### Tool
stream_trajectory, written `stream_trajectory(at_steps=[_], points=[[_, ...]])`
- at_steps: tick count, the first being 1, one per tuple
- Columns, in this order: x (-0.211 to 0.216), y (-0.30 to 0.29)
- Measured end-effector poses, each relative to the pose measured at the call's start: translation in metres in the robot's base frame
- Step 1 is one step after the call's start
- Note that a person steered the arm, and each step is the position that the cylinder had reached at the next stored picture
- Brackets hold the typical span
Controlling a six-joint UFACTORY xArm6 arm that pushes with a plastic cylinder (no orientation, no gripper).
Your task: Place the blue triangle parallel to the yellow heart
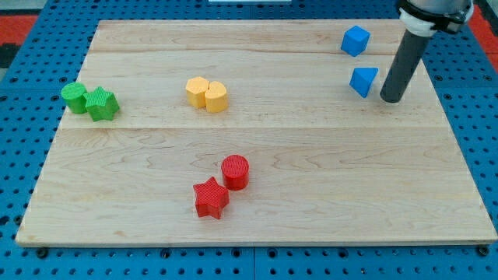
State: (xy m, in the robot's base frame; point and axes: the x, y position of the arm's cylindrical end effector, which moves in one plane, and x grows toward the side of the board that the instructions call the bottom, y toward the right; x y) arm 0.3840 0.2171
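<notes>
- Nearest the board's [257,225] bottom edge, a red star [210,197] touches a red cylinder [235,172].
- By the left edge, a green cylinder [75,98] touches a green star [102,104].
- Mid-board, the yellow heart [207,94] touches a yellow hexagon.
- Toward the top-right corner, the blue triangle [363,81] points downward; my tip [391,99], a bare rod with nothing to open or close, sits just right of it.
- Farthest, a blue cube [355,40].

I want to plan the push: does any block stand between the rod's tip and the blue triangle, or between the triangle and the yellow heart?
Nothing visible does. My tip sits just right of the blue triangle, with bare wood from there left to the yellow heart.
</notes>
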Motion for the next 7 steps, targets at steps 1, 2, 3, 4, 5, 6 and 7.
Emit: stream_trajectory(at_steps=[1, 2, 3, 4, 5, 6, 7], points=[[-0.021, 0.02], [-0.035, -0.032], [-0.035, -0.117], [-0.085, -0.106], [-0.064, -0.132], [-0.012, -0.132], [-0.013, -0.134]])
